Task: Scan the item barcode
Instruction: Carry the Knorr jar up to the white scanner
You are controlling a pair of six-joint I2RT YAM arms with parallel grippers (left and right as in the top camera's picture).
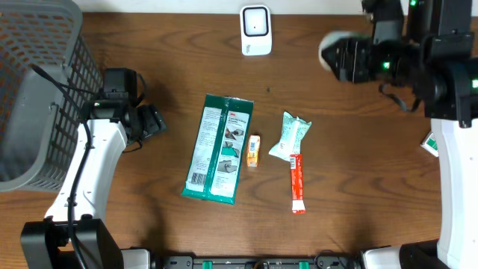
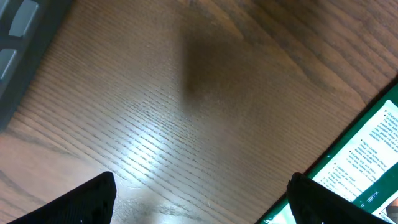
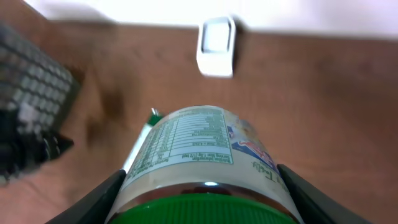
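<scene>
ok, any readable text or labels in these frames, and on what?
Nothing legible.
On the jar: nutrition table and red logo, blurred.
On the green pack: white label print, too small.
On the red stick, orange box, white pouch: print too small.

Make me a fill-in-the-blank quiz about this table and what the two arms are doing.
1. The right fingers grip a jar with a ____ lid.
2. The left fingers are ____ and hold nothing.
3. The thin stick beside the pale pouch is ____.
Missing words: green; open; red.
</scene>
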